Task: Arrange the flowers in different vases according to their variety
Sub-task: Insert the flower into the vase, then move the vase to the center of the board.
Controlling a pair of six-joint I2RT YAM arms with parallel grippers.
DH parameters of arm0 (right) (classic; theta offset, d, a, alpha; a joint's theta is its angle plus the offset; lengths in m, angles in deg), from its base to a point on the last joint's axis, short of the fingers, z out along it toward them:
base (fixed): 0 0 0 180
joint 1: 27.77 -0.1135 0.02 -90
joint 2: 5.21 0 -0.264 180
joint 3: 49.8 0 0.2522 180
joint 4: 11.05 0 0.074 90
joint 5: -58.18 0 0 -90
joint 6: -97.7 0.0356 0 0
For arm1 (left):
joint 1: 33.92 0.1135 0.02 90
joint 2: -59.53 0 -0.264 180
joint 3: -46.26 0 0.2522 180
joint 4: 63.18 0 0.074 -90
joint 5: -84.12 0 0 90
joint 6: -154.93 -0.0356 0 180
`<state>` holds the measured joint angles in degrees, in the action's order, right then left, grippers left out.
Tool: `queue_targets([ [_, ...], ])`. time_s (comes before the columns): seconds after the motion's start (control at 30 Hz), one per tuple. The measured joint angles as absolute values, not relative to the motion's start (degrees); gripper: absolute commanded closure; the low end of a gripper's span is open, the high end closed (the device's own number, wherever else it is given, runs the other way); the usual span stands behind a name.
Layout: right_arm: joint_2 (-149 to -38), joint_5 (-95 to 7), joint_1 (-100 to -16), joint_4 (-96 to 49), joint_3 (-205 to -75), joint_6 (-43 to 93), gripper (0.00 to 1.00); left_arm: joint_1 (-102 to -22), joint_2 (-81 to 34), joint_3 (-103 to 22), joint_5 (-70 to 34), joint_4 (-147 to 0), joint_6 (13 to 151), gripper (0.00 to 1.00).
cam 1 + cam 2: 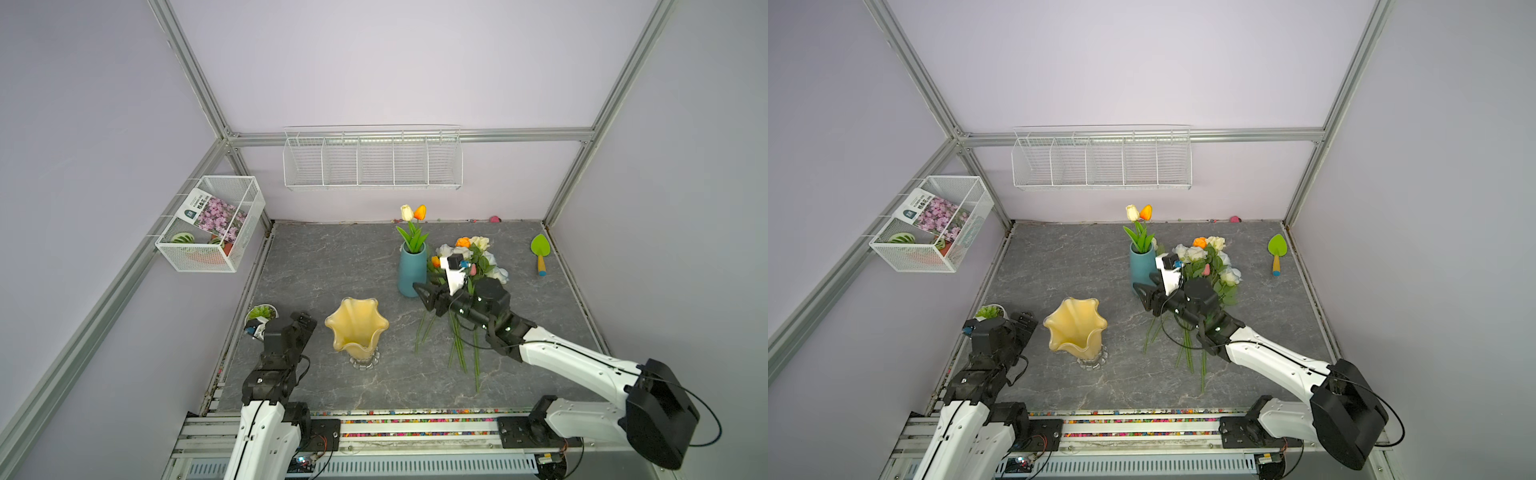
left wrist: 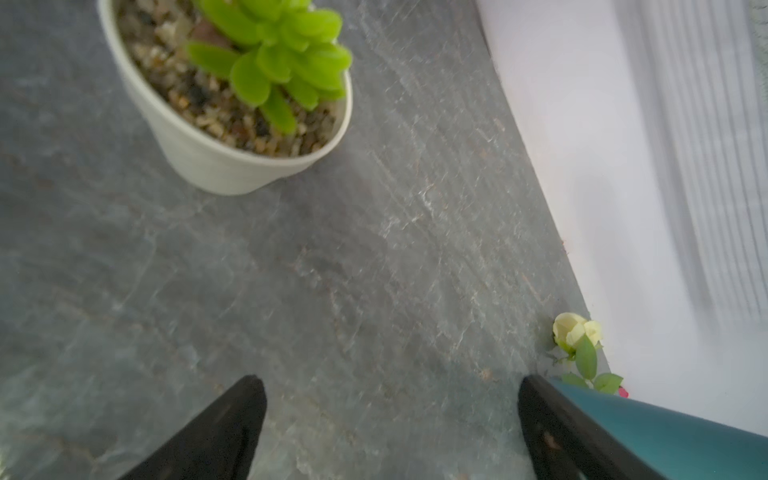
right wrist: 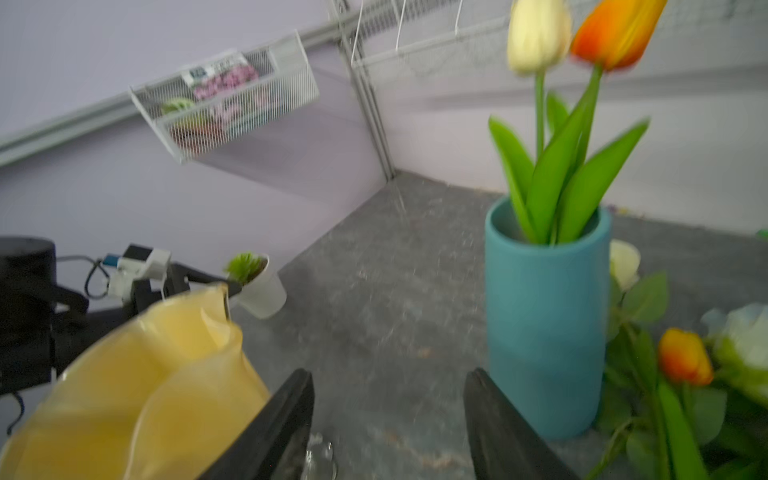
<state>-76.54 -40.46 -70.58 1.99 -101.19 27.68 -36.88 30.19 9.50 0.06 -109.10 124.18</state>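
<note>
In a top view, your right arm hides much of the loose flower heap lying just beside the teal vase, which holds two tulips. The amber vase stands apart on the grey stone-look table, lilac walls around.

Left wrist: your left gripper gapes wide over bare tabletop, the succulent pot cropped.

Right wrist: blurred. Your right gripper stands parted, only tabletop in the gap, a vase either side.

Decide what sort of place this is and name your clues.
Probably a robot test booth set up for flower arranging: a metal frame, robot arms on a rail, and a blue vase, yellow vase and loose flowers.
</note>
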Motion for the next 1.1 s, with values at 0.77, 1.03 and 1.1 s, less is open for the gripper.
queue_targets([
  [0.77,-110.33,-27.02,-99.67,33.80,-95.99,22.61,0.27,-38.50,20.37,15.05,-15.37,-111.24,127.67,0.23],
  [1.03,-121.52,-15.15,-100.72,41.53,-101.87,22.57,0.24,-38.52,15.65,15.05,-17.17,-105.12,126.97,0.23],
  [1.1,-122.35,-13.23,-100.59,41.34,-104.05,22.29,0.24,-38.54,14.89,15.05,-17.30,-104.45,126.67,0.23],
])
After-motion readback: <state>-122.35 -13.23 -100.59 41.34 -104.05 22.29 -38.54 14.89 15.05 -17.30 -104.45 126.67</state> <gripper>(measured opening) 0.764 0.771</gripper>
